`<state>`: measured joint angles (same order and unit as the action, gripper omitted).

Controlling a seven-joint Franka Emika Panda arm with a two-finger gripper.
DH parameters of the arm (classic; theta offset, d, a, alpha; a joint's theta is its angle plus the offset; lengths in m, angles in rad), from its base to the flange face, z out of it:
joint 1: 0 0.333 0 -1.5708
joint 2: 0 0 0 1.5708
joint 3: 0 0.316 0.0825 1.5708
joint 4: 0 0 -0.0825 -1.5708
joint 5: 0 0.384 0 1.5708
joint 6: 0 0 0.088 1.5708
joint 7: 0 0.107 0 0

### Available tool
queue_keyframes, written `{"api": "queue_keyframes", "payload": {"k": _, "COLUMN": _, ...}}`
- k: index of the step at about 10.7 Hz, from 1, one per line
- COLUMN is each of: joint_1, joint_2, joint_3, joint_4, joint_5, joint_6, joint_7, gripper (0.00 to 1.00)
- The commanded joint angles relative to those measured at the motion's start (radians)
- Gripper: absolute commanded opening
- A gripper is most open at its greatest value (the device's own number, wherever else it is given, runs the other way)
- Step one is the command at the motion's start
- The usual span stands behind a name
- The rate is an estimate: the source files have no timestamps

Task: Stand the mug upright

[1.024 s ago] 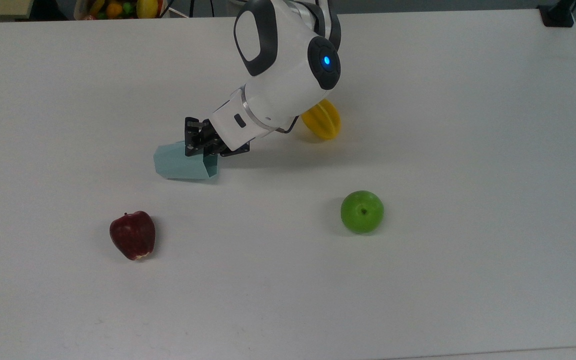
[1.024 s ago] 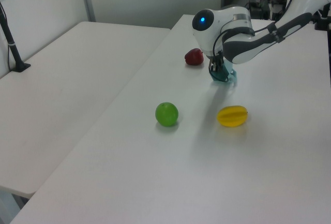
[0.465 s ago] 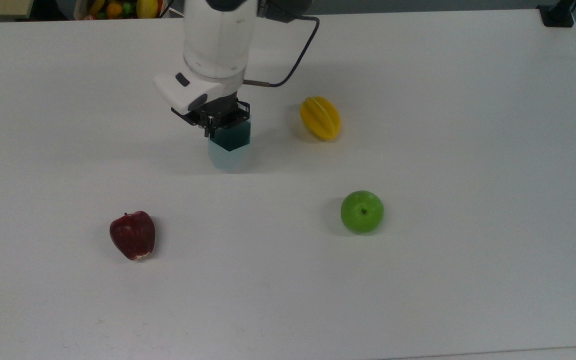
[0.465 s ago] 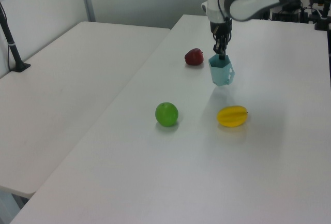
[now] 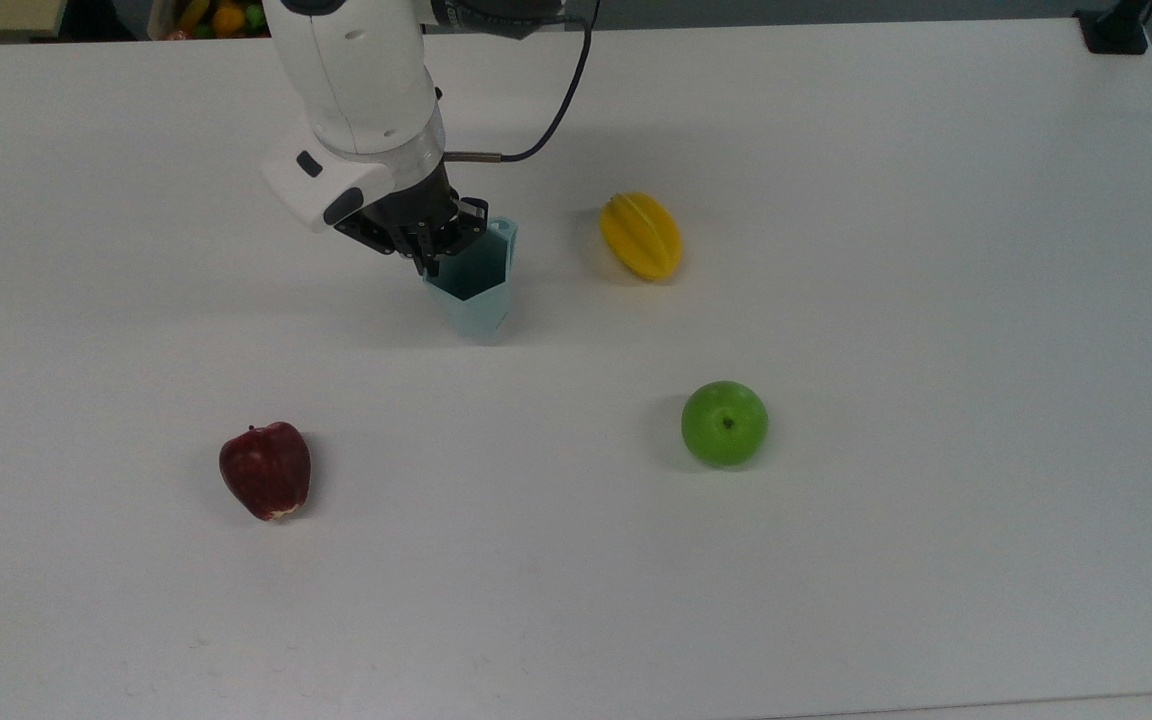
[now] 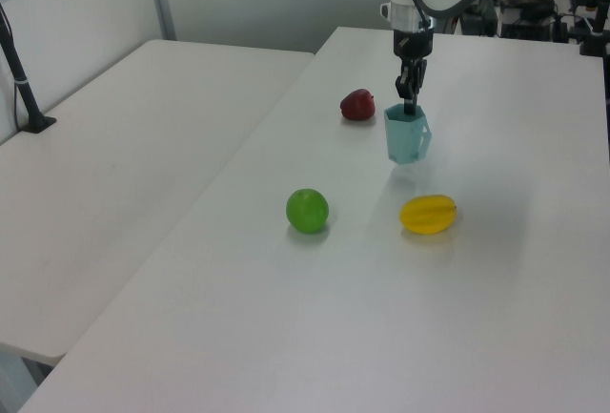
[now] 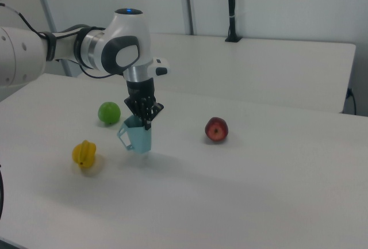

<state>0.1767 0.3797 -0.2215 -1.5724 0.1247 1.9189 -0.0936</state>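
**Mug Held Mouth-Up at the Rim**

The end effector (image 5: 426, 258) points downward and pinches one wall of the mug (image 5: 471, 290) at the rim. The mug hangs directly beneath it, mouth up, its long axis close to vertical with a slight tilt. The base is clear of the surface (image 5: 836, 550). The mug is pale blue, matte and faceted, tapering toward the base. A ribbed yellow fruit (image 5: 642, 236) lies near; a green apple (image 5: 724, 423) and red apple (image 5: 265, 470) lie well apart.
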Motion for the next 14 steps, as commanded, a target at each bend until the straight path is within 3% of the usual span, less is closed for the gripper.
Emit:
{"api": "queue_keyframes", "payload": {"k": 1, "joint_1": 0.004, "joint_2": 0.001, "joint_3": -0.016, "joint_4": -0.021, "joint_5": 0.056, "joint_6": 0.029, "joint_7": -0.054, "gripper": 0.02}}
{"api": "queue_keyframes", "payload": {"k": 2, "joint_1": 0.006, "joint_2": 0.001, "joint_3": -0.016, "joint_4": -0.021, "joint_5": 0.055, "joint_6": 0.029, "joint_7": -0.061, "gripper": 0.13}}
{"api": "queue_keyframes", "payload": {"k": 3, "joint_1": 0.006, "joint_2": 0.002, "joint_3": -0.016, "joint_4": -0.023, "joint_5": 0.055, "joint_6": 0.029, "joint_7": -0.063, "gripper": 0.39}}
{"api": "queue_keyframes", "payload": {"k": 5, "joint_1": 0.006, "joint_2": 0.002, "joint_3": -0.016, "joint_4": -0.023, "joint_5": 0.050, "joint_6": 0.029, "joint_7": -0.063, "gripper": 0.43}}
{"api": "queue_keyframes", "payload": {"k": 6, "joint_1": 0.007, "joint_2": 0.001, "joint_3": -0.016, "joint_4": -0.023, "joint_5": 0.049, "joint_6": 0.029, "joint_7": -0.063, "gripper": 0.53}}
{"api": "queue_keyframes", "payload": {"k": 7, "joint_1": 0.006, "joint_2": -0.004, "joint_3": -0.018, "joint_4": -0.021, "joint_5": 0.047, "joint_6": 0.014, "joint_7": -0.061, "gripper": 0.86}}
{"api": "queue_keyframes", "payload": {"k": 8, "joint_1": 0.004, "joint_2": -0.034, "joint_3": -0.024, "joint_4": -0.020, "joint_5": 0.043, "joint_6": 0.003, "joint_7": -0.052, "gripper": 1.00}}
{"api": "queue_keyframes", "payload": {"k": 10, "joint_1": 0.003, "joint_2": -0.103, "joint_3": -0.059, "joint_4": 0.001, "joint_5": 0.039, "joint_6": -0.085, "joint_7": -0.061, "gripper": 1.00}}
{"api": "queue_keyframes", "payload": {"k": 14, "joint_1": -0.089, "joint_2": -0.244, "joint_3": -0.061, "joint_4": 0.015, "joint_5": 0.038, "joint_6": -0.217, "joint_7": -0.043, "gripper": 1.00}}
